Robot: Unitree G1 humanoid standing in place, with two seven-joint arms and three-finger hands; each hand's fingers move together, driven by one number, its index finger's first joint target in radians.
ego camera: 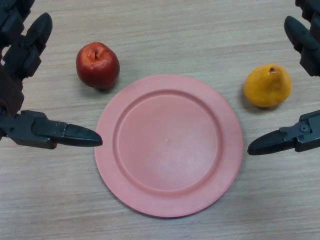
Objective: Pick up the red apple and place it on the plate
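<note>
Fingers of left hand and right hand spread open, holding nothing. Red apple sits upper left, beside pink plate; likely rigid, smooth, rounded: grasp across its widest sides.

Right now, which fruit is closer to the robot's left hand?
The round red apple, left of the pink plate, sits near the left hand. The yellow pear lies across the plate, by the right hand.

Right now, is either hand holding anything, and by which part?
Nothing is held. The left hand and right hand are open, apart from the red apple.
</note>
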